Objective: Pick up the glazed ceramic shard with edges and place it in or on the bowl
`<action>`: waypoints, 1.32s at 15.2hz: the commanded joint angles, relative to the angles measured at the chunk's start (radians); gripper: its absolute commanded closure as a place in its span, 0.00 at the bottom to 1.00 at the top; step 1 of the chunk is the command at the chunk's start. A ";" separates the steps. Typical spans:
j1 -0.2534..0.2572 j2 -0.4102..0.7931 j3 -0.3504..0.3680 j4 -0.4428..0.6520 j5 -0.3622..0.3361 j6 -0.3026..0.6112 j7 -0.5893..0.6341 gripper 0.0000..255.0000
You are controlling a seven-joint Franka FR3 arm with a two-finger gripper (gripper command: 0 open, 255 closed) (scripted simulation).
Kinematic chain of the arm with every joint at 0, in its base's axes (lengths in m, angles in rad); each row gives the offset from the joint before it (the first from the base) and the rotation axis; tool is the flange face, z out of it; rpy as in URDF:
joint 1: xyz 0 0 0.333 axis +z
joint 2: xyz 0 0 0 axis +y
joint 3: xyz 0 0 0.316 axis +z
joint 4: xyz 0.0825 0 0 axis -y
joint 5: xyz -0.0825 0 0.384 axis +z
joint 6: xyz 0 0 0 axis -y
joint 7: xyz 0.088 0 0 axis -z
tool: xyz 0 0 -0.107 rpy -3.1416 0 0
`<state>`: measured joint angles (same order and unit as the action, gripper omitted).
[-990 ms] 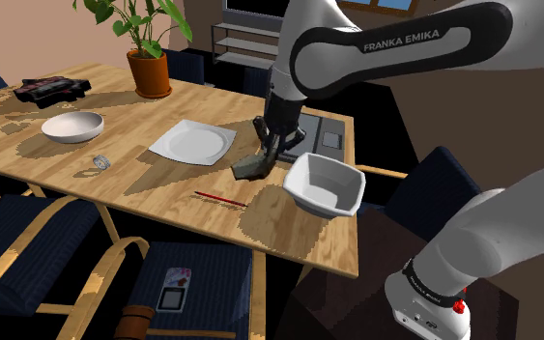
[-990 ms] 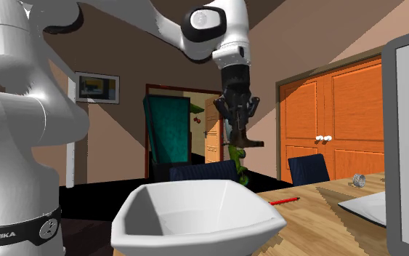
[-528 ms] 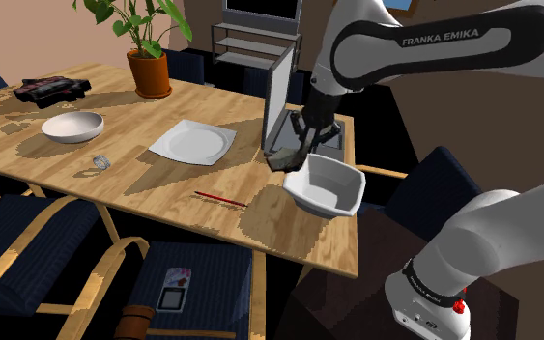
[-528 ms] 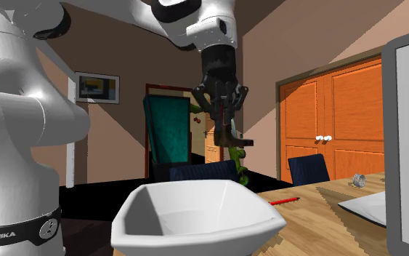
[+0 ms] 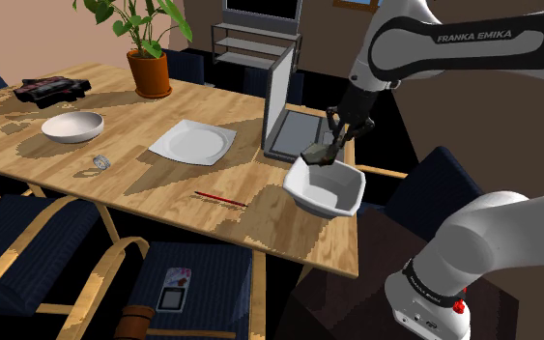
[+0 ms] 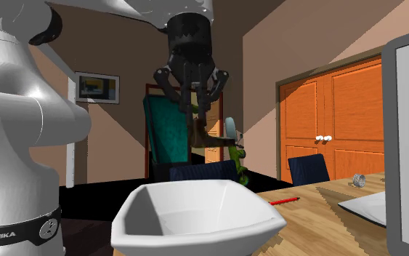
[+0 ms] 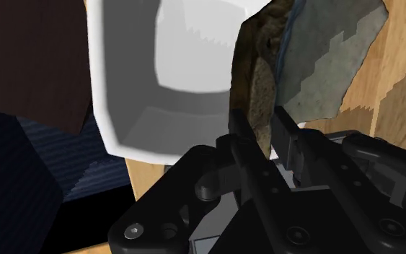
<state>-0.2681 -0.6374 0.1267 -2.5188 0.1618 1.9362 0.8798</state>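
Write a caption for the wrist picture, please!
Black gripper clasps a brown-and-grey shard right by the white bowl.

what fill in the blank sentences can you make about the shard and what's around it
The gripper is shut on the ___.
The shard hangs just above the square white ___.
Beside that bowl, on the table, stands an open ___.
The pencil lying on the table is ___ in colour.

Missing words: shard; bowl; laptop; red
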 commanded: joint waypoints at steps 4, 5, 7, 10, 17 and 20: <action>-0.042 -0.045 -0.083 -0.032 -0.046 -0.024 -0.096 1.00; -0.042 -0.043 -0.083 -0.044 -0.045 -0.010 -0.097 1.00; -0.041 -0.039 -0.082 -0.068 -0.043 0.018 -0.099 1.00; -0.040 -0.030 -0.080 -0.103 -0.040 0.062 -0.103 1.00; -0.037 0.001 -0.077 -0.179 -0.033 0.168 -0.111 1.00; -0.036 0.020 -0.075 -0.208 -0.029 0.216 -0.116 1.00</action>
<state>-0.3047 -0.6253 0.0503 -2.7172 0.1312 2.1347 0.7652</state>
